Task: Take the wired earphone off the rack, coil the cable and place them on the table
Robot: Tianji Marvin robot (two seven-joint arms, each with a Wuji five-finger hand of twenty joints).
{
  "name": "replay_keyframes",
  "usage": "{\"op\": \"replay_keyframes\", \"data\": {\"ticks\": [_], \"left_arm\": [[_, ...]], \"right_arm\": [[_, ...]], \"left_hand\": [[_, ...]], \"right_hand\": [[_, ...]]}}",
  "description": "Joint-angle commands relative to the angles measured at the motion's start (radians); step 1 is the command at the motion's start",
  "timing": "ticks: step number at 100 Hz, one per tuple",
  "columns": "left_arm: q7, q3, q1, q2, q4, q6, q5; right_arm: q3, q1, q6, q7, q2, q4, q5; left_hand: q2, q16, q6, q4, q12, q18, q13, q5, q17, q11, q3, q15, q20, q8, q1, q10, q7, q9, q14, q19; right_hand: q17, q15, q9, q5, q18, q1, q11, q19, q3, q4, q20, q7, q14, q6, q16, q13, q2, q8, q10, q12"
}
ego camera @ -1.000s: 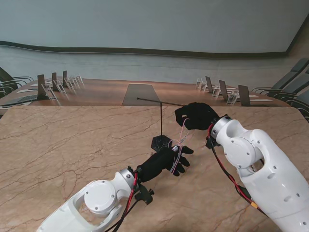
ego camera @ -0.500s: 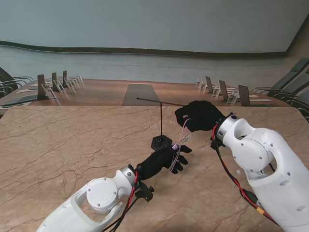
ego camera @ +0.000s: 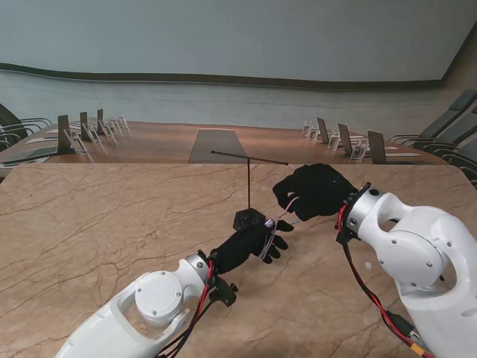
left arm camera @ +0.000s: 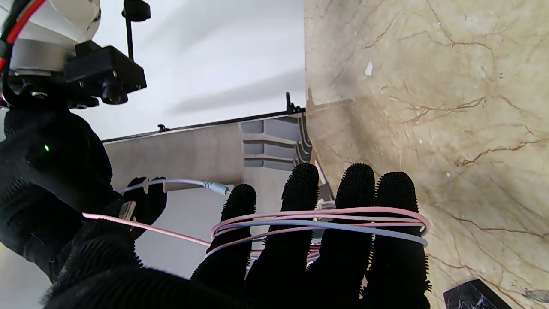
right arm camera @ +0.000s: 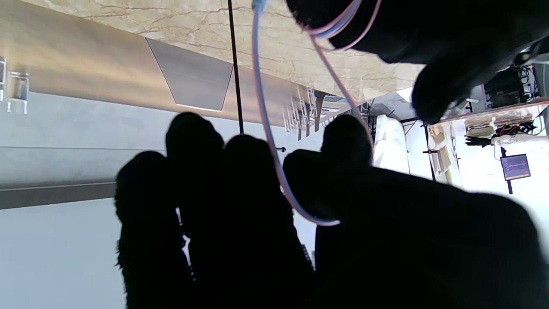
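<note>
You see one earphone cable [left arm camera: 317, 221], pink and pale blue, wound several turns around the four straight fingers [left arm camera: 343, 240] of the left hand [ego camera: 250, 246], beside the rack [ego camera: 248, 218]. One strand runs across to the right hand [ego camera: 314, 191], pinched there. No writing is readable.
</note>
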Motion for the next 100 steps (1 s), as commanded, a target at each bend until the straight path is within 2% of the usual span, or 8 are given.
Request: {"op": "replay_keyframes", "data": {"ticks": [1,14,49,58,84,100], "left_arm": [[0.003,0.002,0.002,-0.006,0.005,0.009,0.002],[0.016,0.008,-0.006,-0.011,0.019,-0.003,0.007],[0.050,0.025,-0.029,-0.028,0.057,0.005,0.011],[0.056,0.028,-0.035,-0.031,0.061,0.004,0.011],[0.062,0.038,-0.060,-0.036,0.079,0.001,0.015],[0.070,0.038,-0.064,-0.039,0.081,-0.008,0.016]], "right_arm": [[0.003,-0.025,-0.014,0.006,0.003,-0.024,0.005],[0.005,-0.063,-0.017,0.008,0.004,-0.044,0.017],[-0.012,-0.154,-0.023,-0.022,0.001,-0.050,0.011],[-0.024,-0.161,-0.038,-0.031,0.002,-0.045,-0.023],[-0.076,-0.156,0.006,0.008,0.008,-0.018,0.005],[-0.105,-0.155,0.025,0.034,0.013,-0.005,0.028]], "left_hand": [[0.027,0.008,-0.041,0.002,-0.007,0.038,-0.013,0.015,-0.010,-0.023,-0.015,-0.010,0.005,-0.002,-0.025,-0.005,-0.026,0.013,-0.014,-0.004],[0.027,0.005,-0.036,0.002,-0.017,-0.005,-0.018,0.022,-0.035,-0.034,-0.015,-0.020,-0.008,-0.005,-0.028,-0.010,-0.026,0.017,-0.024,-0.031],[0.027,0.003,-0.031,0.001,-0.030,-0.012,-0.033,0.027,-0.054,-0.053,-0.016,-0.037,-0.018,-0.010,-0.030,-0.009,-0.029,0.011,-0.030,-0.049],[0.026,0.000,-0.032,0.001,-0.035,-0.017,-0.037,0.027,-0.057,-0.058,-0.014,-0.044,-0.021,-0.010,-0.027,-0.013,-0.029,0.006,-0.036,-0.056],[0.025,0.001,-0.034,0.001,-0.038,-0.030,-0.037,0.026,-0.064,-0.057,-0.015,-0.046,-0.028,-0.009,-0.018,-0.017,-0.026,0.004,-0.043,-0.067],[0.024,0.003,-0.032,0.001,-0.039,-0.031,-0.037,0.029,-0.065,-0.055,-0.015,-0.045,-0.029,-0.009,-0.015,-0.015,-0.024,0.007,-0.040,-0.067]], "right_hand": [[0.034,0.042,0.040,0.052,-0.001,-0.036,-0.003,0.074,0.058,0.020,0.013,0.041,0.047,0.017,0.008,0.069,-0.046,0.012,0.136,0.013],[0.042,0.039,0.044,0.047,0.003,-0.037,-0.009,0.074,0.063,0.013,0.012,0.033,0.047,0.021,0.007,0.077,-0.054,0.015,0.133,0.016],[0.023,0.031,0.029,0.018,0.008,-0.020,-0.025,0.071,0.053,-0.030,0.010,0.030,0.059,0.035,0.005,0.058,-0.049,-0.009,0.138,0.018],[0.034,0.029,0.029,0.009,-0.003,-0.032,-0.028,0.074,0.058,-0.041,0.008,0.037,0.043,0.014,0.003,0.065,-0.054,-0.019,0.120,0.015],[-0.001,-0.006,0.002,-0.014,0.000,-0.018,-0.072,0.046,0.038,-0.056,-0.003,0.026,0.057,0.037,-0.011,0.025,-0.049,-0.066,0.131,-0.015],[-0.073,-0.055,-0.060,-0.070,-0.027,-0.021,-0.120,0.003,0.000,-0.089,-0.017,0.015,0.059,0.047,-0.026,-0.051,-0.045,-0.123,0.135,-0.054]]}}
